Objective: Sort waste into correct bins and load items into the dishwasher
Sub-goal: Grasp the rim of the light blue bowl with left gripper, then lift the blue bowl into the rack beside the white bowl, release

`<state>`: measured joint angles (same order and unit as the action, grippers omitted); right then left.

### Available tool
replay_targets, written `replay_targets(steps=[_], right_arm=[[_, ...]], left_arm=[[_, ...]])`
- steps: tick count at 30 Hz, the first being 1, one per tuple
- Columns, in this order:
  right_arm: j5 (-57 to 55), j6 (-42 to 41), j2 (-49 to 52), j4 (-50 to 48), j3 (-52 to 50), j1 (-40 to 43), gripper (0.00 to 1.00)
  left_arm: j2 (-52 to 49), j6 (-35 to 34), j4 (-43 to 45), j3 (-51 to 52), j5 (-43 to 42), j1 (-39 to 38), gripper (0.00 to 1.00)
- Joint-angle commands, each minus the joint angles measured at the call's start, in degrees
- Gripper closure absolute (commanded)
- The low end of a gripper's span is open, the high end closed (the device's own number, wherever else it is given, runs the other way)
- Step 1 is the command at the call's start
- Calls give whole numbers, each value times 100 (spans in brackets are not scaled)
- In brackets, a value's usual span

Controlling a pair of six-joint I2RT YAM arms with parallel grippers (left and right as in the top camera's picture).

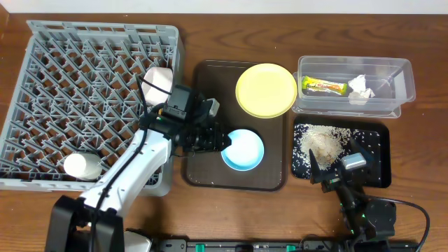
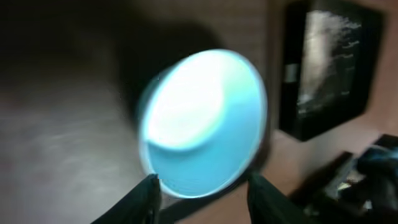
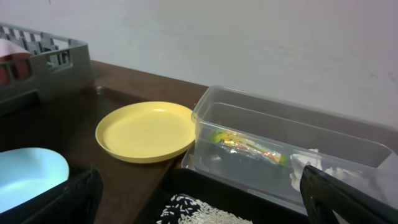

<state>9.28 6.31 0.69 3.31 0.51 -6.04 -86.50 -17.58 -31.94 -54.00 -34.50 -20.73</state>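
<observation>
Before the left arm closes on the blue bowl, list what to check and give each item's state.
1. Left gripper open: ok, fingers spread.
2. Blue bowl centred between the fingers: ok in the left wrist view.
3. Fingertips down past the rim: cannot tell, the view is blurred.
4. Bowl empty: ok, nothing shows in it.
5. Plate apart from the bowl: ok, a gap shows.
6. Right gripper out of the way: ok, it hangs over the black tray.
</observation>
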Motion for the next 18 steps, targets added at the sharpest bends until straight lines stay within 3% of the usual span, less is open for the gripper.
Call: replay_targets(steps=[1,10,14,18], right_arm=[[39,-68,-35,-2,-22,39,1],[39,-68,-35,-2,-22,39,1],[39,-68,-35,0,-20,39,1],[39,-68,-35,0,-22,39,1]], left_arm=[[-286,424,46,219,199,-81,50],[-1279,520,389,249,258,-348,52],[-1532,433,579,249,195,-345,78],[-1488,400,680,219,195,-339,92]])
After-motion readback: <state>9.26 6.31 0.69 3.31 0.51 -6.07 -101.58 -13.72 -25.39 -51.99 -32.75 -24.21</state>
